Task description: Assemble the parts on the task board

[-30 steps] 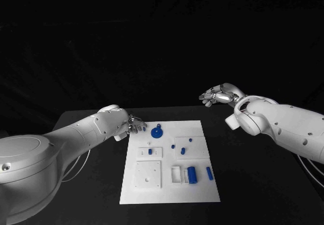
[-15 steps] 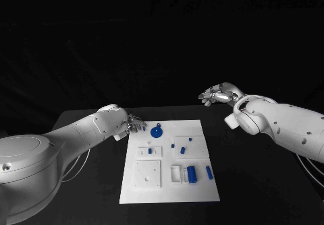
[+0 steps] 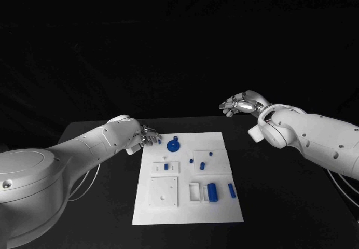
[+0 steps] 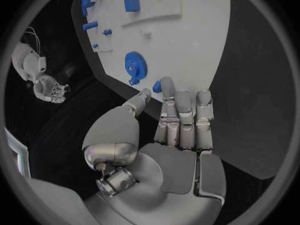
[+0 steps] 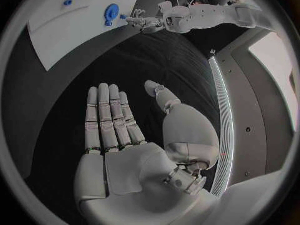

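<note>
The white task board (image 3: 187,207) lies mid-table with several blue parts on it. A blue gear (image 3: 174,147) sits near its far left corner, also seen in the left wrist view (image 4: 134,65). My left hand (image 3: 147,138) hovers at that corner beside the gear. Its fingers (image 4: 184,110) are straight, and a small blue part (image 4: 157,86) stands ungripped on the board between the thumb tip and the nearest finger. My right hand (image 3: 239,106) is raised beyond the board's far right corner. Its palm (image 5: 125,150) is flat with fingers spread, holding nothing.
Blue pegs (image 3: 203,166) and two longer blue pieces (image 3: 213,193) stand around the board's middle and near right. White raised blocks (image 3: 164,193) take up its near left. Black tabletop (image 3: 284,207) lies on both sides of the board.
</note>
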Available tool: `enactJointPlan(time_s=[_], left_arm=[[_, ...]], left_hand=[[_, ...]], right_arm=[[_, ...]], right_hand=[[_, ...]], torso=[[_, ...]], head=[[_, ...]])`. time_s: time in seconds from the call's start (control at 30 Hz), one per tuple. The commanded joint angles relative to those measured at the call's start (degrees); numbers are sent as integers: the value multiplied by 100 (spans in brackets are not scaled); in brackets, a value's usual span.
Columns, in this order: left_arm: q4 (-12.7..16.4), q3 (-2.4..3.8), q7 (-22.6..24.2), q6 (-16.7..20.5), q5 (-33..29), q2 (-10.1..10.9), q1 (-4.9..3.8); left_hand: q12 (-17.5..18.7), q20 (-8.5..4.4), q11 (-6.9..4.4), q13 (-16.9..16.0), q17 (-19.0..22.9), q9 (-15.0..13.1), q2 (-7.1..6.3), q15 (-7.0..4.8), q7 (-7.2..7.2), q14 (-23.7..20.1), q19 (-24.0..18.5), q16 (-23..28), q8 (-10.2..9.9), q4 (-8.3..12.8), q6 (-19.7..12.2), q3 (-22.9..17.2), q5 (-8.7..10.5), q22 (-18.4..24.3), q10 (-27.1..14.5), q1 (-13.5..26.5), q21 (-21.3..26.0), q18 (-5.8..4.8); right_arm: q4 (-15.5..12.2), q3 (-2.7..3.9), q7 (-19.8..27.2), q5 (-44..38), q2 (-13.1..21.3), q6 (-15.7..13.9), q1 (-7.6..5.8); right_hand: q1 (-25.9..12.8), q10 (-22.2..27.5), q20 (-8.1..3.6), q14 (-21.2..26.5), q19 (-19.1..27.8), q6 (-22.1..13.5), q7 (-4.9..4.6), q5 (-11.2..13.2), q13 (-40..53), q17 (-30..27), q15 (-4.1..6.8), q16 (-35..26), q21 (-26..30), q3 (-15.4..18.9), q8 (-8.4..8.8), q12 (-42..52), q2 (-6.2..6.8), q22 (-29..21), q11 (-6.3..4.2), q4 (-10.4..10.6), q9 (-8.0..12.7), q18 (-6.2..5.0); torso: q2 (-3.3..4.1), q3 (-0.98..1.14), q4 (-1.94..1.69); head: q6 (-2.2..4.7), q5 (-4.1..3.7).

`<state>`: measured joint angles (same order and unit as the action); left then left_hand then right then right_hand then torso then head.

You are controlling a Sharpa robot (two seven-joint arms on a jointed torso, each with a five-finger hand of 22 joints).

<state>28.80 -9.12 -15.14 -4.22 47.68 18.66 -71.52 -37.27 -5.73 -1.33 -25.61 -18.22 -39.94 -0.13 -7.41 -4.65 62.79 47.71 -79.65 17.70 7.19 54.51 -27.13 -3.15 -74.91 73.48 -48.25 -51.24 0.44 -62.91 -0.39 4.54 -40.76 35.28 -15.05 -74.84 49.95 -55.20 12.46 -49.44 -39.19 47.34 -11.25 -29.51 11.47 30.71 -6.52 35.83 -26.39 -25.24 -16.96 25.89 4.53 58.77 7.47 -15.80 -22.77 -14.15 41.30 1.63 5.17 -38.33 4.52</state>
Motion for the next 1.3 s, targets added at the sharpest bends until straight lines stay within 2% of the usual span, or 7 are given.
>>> enactJointPlan(time_s=[0.03,0.37,0.47,0.63,0.8,1.07,1.3], left_arm=[[-1,4,96,-54,-77,-25,-2],[-18,3,83,-58,-77,-41,-2],[-21,3,77,-58,-77,-40,-2],[-24,3,56,-42,-77,-48,-2],[-35,3,24,-74,-76,-57,-2],[-77,2,12,-118,-63,-80,-1],[-101,2,4,-135,-55,-90,1]], left_hand=[[-29,-692,2,-9,8,7,7,3,-42,-26,-41,-34,-11,41,-10,2,28,-100,-52,-48,16,11],[-32,-690,1,-10,8,8,-12,3,-41,-24,-40,-38,-6,83,-2,17,29,-101,-49,-66,15,7],[-34,-685,3,-10,8,10,-76,5,-42,-23,-37,-40,-4,74,0,55,31,-99,-45,-20,15,1],[-33,-694,-6,-6,13,17,-274,-3,-33,-18,-22,-41,3,-42,18,115,30,-89,-38,143,28,6],[-35,-703,-13,-5,16,21,-376,-10,-27,-10,-10,-45,6,-92,25,107,31,-88,-29,179,32,15],[-37,-707,-18,-5,16,20,-428,-15,-21,-4,-5,-49,15,-111,39,99,31,-88,-23,184,34,18],[-38,-713,-22,-4,18,19,-382,-20,-17,-2,0,-51,23,-96,47,52,30,-91,-22,120,33,23]], right_arm=[[-6,4,46,-44,-4,25,-1],[-13,4,43,-44,-1,24,-2],[-10,4,43,-44,-2,23,-2],[-12,4,42,-44,-2,17,-2],[-16,5,41,-44,2,19,-3],[-24,5,40,-44,5,19,-8],[-29,5,40,-44,3,23,-14]], right_hand=[[68,-44,14,42,20,-10,1,-15,-8,-10,-14,3,23,7,-31,32,2,7,-10,29,5,-41],[69,-45,16,42,20,-10,1,-15,-14,-12,-14,4,24,7,-32,34,4,9,-10,28,7,-42],[69,-45,16,42,20,-10,1,-15,-15,-12,-13,5,24,7,-32,34,5,10,-10,29,7,-42],[69,-45,16,43,21,-10,1,-15,-17,-13,-13,5,25,8,-32,35,6,10,-10,29,8,-42],[69,-45,17,43,21,-10,1,-14,-20,-14,-13,5,26,8,-32,36,7,11,-10,29,9,-43],[69,-45,18,44,21,-10,1,-14,-25,-16,-13,6,27,9,-33,38,7,13,-10,30,10,-44],[69,-46,19,44,21,-10,1,-14,-29,-17,-13,7,27,9,-33,40,7,14,-10,30,11,-44]], torso=[[1,1,2],[7,6,5],[5,7,4],[2,9,0],[2,7,3],[8,4,4],[10,4,5]], head=[[-2,0],[-8,-5],[-13,-10],[-17,-13],[-19,-18],[-19,-35],[-27,-47]])
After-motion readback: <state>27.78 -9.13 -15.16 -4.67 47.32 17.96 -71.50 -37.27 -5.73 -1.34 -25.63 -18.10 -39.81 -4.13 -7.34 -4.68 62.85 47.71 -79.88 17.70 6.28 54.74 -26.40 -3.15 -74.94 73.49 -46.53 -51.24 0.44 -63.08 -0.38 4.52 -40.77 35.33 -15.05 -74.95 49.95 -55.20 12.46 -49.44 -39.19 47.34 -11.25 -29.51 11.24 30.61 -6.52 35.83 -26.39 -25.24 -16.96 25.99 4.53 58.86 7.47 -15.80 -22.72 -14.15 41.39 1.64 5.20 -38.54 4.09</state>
